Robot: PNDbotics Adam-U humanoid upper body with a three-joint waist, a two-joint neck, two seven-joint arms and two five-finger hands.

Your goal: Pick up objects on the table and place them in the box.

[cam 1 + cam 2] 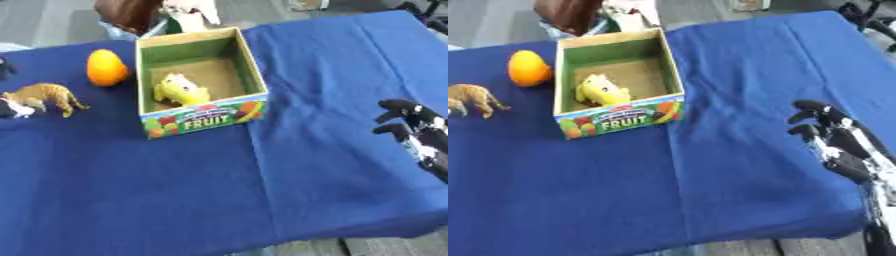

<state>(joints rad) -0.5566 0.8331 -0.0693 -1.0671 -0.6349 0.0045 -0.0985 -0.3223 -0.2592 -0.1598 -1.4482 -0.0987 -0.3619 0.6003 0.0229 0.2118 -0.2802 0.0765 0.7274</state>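
Robot hand (837, 142), the right one, sits at the right edge of the frame over the worktop (710, 190), its dark fingers (808, 106) relaxed and slightly bent, holding nothing. Nothing lies between it and the box; a broad stretch of bare cloth separates them.

At the left edge of the frame a tan animal figure (45, 96) stands on its legs, with a small black-and-white thing (12, 108) touching its head end. Farther up, an orange fruit (106, 68) rests just beside the box's left wall.

A deep blue cloth covers the worktop, creased down its middle. Beyond its far edge is grey floor and a brown object (129, 14).

Upper centre, the box (248, 67) is open-topped, green inside, with a colourful front panel reading FRUIT. A yellow toy (181, 90) lies inside, on its floor.
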